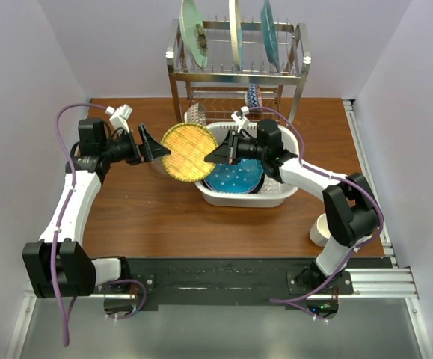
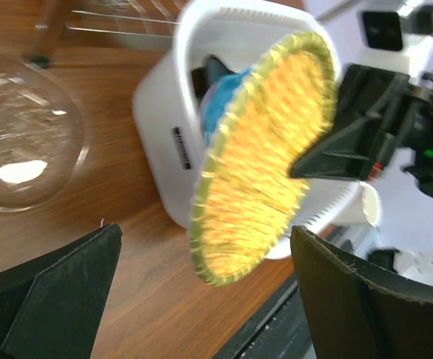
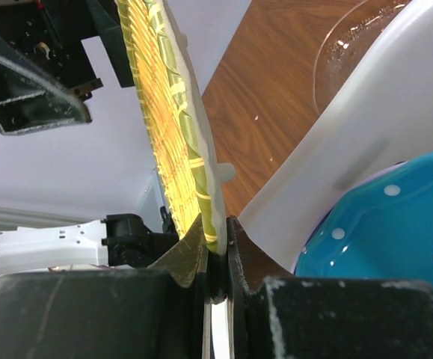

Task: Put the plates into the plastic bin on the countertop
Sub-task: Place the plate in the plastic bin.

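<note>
You are looking at a steel wire rack (image 1: 238, 75) standing at the back, with three big plates (image 1: 235, 30), two teal and one cream, sitting upright in its top tier. A clear glass bowl (image 2: 22, 142) is resting further left, and a white cup (image 1: 321, 230) is sitting near the right edge.

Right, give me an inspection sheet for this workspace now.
Surface: wood-grain countertop, no spills seen.
Job's things: amber plate on edge, in the air over the plastic bin's left rim; blue dotted plate lying inside.
Clutter: glass bowl left of bin; white cup right; steel rack behind with three big plates.
Hands: right hand shut on amber plate's rim; left hand open, facing it.
Cables: purple cable along each arm, no snag seen.
Surroundings: pale walls on three sides.
</note>
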Robot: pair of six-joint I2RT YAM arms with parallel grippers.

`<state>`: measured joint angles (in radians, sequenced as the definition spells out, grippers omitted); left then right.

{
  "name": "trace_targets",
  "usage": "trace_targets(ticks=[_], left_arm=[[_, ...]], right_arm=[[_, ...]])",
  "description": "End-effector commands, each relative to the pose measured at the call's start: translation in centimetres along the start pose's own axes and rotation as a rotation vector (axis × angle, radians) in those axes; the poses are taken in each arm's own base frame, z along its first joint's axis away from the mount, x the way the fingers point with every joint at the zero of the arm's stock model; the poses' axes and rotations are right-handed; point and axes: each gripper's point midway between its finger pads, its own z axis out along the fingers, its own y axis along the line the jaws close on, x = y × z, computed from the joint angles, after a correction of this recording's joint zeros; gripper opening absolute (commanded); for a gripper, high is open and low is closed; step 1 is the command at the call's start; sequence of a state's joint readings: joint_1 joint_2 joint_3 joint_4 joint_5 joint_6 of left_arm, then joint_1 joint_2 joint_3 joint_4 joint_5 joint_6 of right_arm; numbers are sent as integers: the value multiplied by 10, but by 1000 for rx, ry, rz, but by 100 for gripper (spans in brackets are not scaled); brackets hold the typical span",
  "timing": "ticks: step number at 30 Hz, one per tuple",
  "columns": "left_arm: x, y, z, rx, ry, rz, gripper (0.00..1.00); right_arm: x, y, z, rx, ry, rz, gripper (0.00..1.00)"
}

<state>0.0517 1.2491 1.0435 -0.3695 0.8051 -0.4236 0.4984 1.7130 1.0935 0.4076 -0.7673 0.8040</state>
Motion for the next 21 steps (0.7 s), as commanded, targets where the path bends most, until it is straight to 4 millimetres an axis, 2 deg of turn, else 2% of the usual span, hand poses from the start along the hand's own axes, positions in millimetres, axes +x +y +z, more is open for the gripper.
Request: trace_targets(ticks=[1,5,6,10,12,16,21], left_arm=[[-28,17,-19,-225,-92,78,100],[-41,42,-42,-448,-157,79,100],[-44,54,-53,-545,-182,71,100],[-48,70,-75,-695,-224,66,100],[-46,71,-75,-701,-221,64,100],[-41,74,-69,-684,-200,54,100],[-35,76,-59,-653,-158,45,100]], right_arm=[[-14,18,-5,-25,-46,-80,0],[-14,15,-10,7,-60,-87,0],[-17,17,-14,16,-71,-96,0],[-18,9,-24,82,-78,-123,0],[-18,2,-33,110,-83,-103,0],[-24,4,-50,124,-116,-95,0],[-26,-6,-71,169,-142,-81,0]])
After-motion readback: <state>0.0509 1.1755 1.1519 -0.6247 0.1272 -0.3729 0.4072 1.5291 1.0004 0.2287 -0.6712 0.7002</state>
